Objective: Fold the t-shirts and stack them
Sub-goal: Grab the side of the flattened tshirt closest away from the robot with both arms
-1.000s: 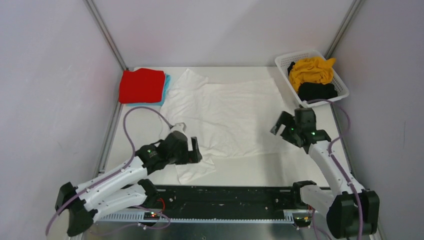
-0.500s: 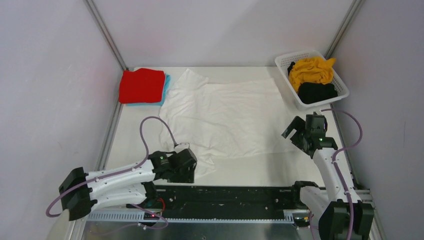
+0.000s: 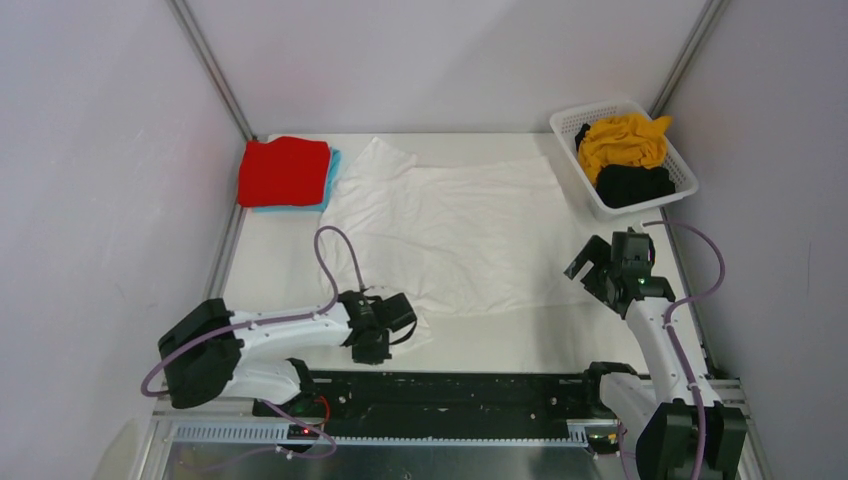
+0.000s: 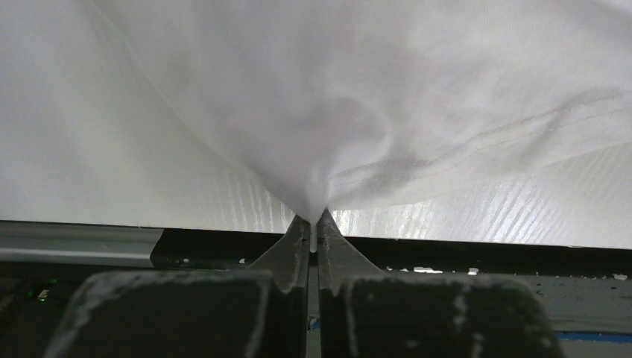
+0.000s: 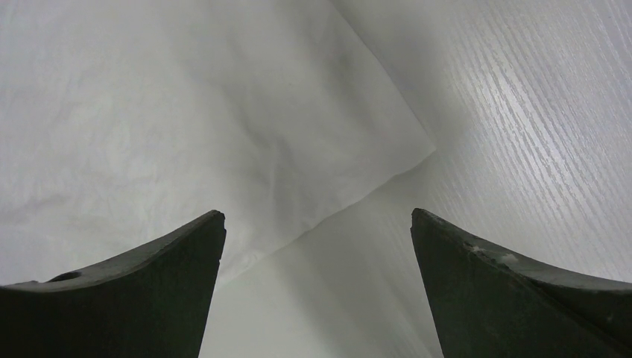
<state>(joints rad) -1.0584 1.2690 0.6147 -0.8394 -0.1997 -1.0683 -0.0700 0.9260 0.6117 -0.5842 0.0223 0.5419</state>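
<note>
Room: pale grey walls (image 3: 450, 60) close in on three sides of the white counter (image 3: 270, 285).
White t-shirt (image 3: 460, 230): spread out over the middle of the counter, from the far edge down towards the near edge, lightly wrinkled. Its near left part is gathered up.
Basket (image 3: 568, 124): white slotted plastic, in the far right corner.
Red t-shirt (image 3: 284, 170): folded in the far left corner, just beside the white one.
Light blue t-shirt (image 3: 334, 172): under the red one, only a strip showing along its right and near sides.
Mustard yellow t-shirt (image 3: 625, 140): crumpled in the far half of the basket.
Black t-shirt (image 3: 633, 184): bunched in the near half of the basket, touching the yellow one.
Left pincer (image 4: 313, 220): low by the near edge, left of centre. My fingers are pressed together on a bunched fold of the white t-shirt, and the cloth fans out from the tips.
Right pincer (image 5: 317, 224): near the right edge, my fingers wide apart and holding nothing, above the white t-shirt's near right corner, which lies flat on the counter.
</note>
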